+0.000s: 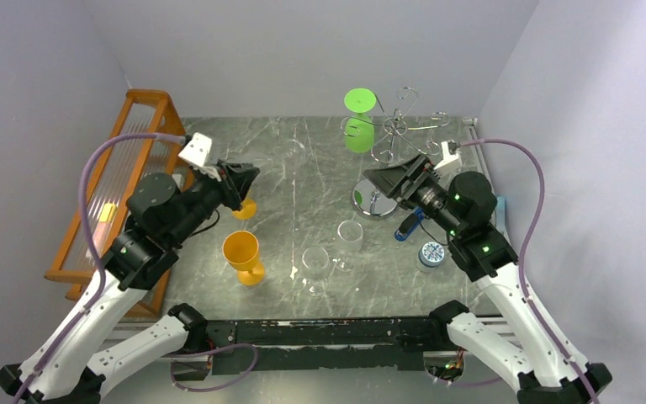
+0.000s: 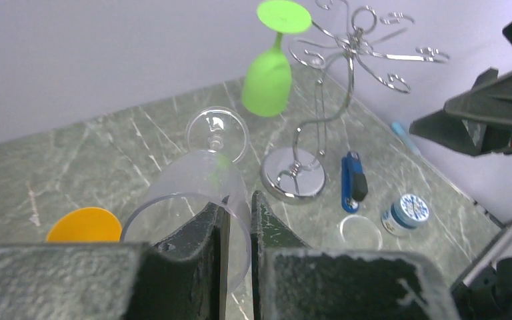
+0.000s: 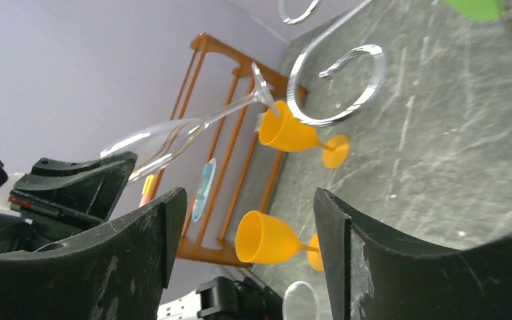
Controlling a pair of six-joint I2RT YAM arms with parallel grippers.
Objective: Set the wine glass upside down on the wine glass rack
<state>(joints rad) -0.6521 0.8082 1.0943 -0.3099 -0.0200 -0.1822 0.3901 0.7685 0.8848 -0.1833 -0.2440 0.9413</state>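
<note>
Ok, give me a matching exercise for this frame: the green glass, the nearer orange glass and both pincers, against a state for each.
1 green glass
2 nearer orange glass
3 left pincer
4 right pincer

a open, empty
b upright on the table
c shut on the clear wine glass
d hanging upside down on the wine glass rack

Pairs: 1-d, 2-b, 3-c, 4-a

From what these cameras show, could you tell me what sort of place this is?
Probably a robot test cell: plain lilac walls box in a grey marble-patterned tabletop, with staged props: a chrome wire glass rack and orange goblets.
</note>
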